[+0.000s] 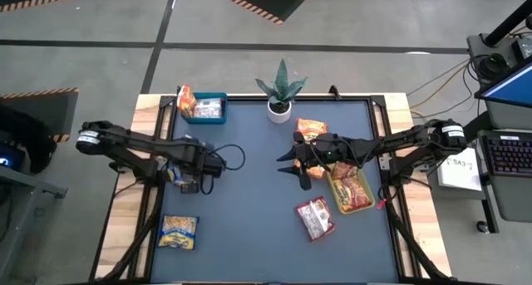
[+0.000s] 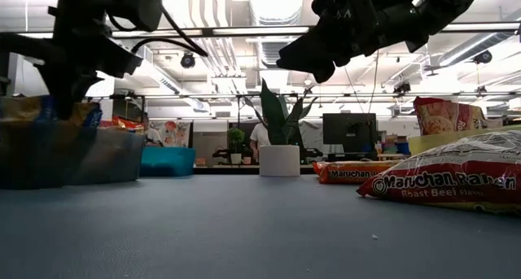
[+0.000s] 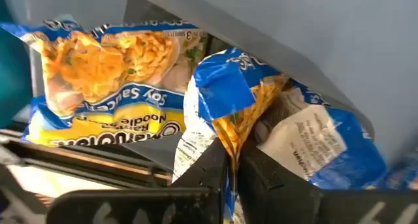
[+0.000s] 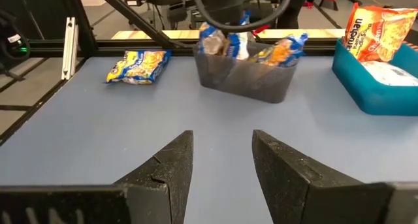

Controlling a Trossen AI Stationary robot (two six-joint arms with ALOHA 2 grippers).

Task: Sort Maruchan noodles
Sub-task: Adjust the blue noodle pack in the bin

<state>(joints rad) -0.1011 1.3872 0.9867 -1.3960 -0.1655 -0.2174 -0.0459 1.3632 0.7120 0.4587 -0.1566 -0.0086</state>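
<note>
On the left side of the tabletop we find the left end effector lowered into a dark grey bin, clenched on the crinkled edge of a yellow-and-blue noodle packet; a second yellow-and-blue packet lies beside it in the same bin. Nearer the front left corner we log one more yellow-and-blue packet flat on the surface, well apart from the bin. At the back left stands a blue bin with an orange-red packet propped at its end. At the back centre we note a small potted plant. Right of centre the right end effector hovers above bare surface, its fingers parted and grasping nothing. Beside it we count an orange-red packet near the plant, a yellow-green bin holding orange-red packets, and a red-and-white packet lying just in front of that bin.
</note>
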